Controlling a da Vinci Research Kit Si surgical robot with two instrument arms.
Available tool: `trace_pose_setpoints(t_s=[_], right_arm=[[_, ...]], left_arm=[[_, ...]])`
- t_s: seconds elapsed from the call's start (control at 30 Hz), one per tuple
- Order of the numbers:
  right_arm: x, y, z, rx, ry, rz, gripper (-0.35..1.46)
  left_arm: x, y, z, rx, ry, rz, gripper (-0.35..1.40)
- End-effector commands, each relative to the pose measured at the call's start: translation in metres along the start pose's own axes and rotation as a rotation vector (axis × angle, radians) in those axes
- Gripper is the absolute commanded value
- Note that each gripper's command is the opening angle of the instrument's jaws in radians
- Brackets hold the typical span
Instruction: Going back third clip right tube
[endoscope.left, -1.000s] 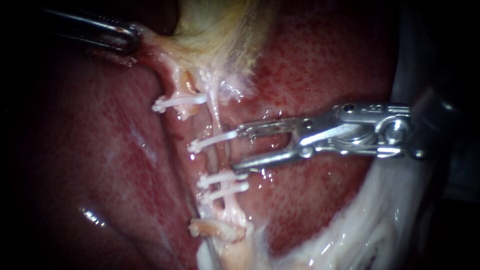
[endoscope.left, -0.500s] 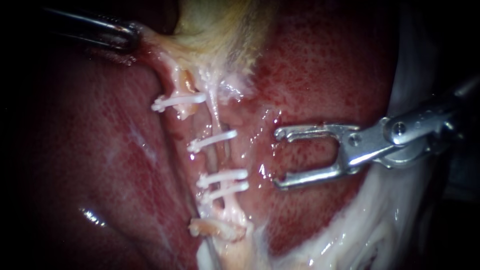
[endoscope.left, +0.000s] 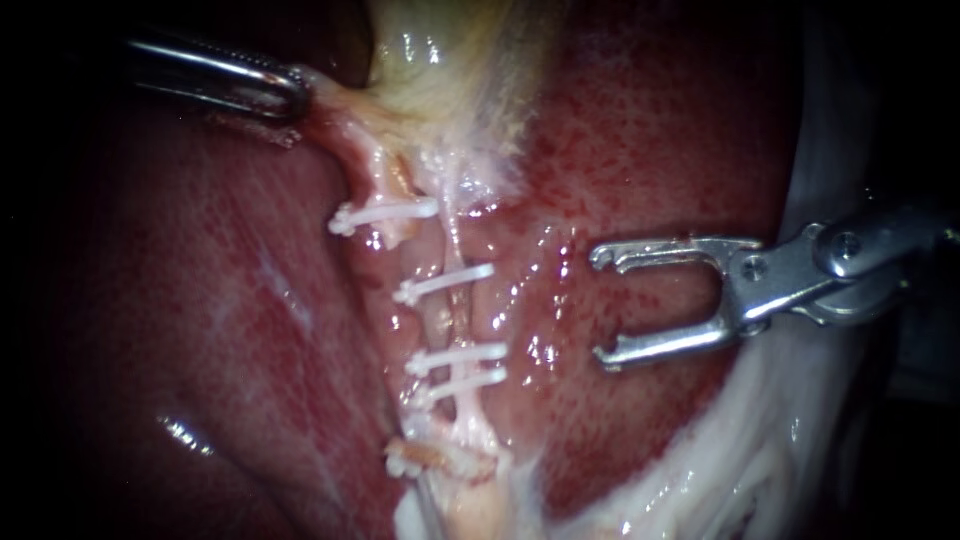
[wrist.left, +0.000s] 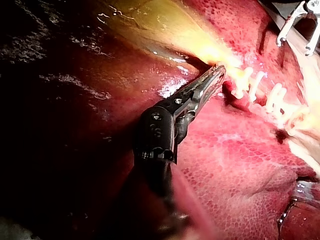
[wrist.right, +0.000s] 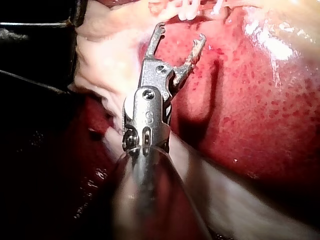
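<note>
The right instrument (endoscope.left: 600, 307) gapes empty, jaws facing the clips (endoscope.left: 445, 283) crosswise on the tube (endoscope.left: 456, 312), apart. The left instrument (endoscope.left: 293, 92) clamps tissue (endoscope.left: 338, 108).

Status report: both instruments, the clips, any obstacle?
Left silver instrument: pincer shut on pale tissue. Right silver instrument: pincer open, empty, apart from white plastic clips. Nothing between.
</note>
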Motion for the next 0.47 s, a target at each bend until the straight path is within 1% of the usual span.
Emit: trace_pose_setpoints(t_s=[0.03, 0.07, 0.1, 0.2, 0.47], right_arm=[[0.0, 0.0, -0.0001, 0.0, 0.0, 0.0, 0.5], [0.0, 0.0, -0.0001, 0.001, 0.001, 0.0, 0.5], [0.0, 0.0, -0.0002, 0.001, 0.001, 0.001, 0.5], [0.0, 0.0, -0.0004, 0.004, 0.001, 0.001, 0.5], [0.0, -0.0001, -0.0006, 0.006, 0.001, 0.001, 0.5]], left_arm=[[-0.0002, -0.0002, 0.0004, -0.002, -0.005, 0.002, -0.35], [-0.0005, -0.0005, 0.001, -0.006, -0.006, 0.009, -0.35], [-0.0007, -0.0007, 0.0013, -0.008, -0.01, 0.005, -0.35], [-0.001, -0.001, 0.002, -0.011, -0.014, 0.007, -0.35], [-0.0006, -0.0008, 0.0017, -0.013, -0.014, 0.005, -0.35]])
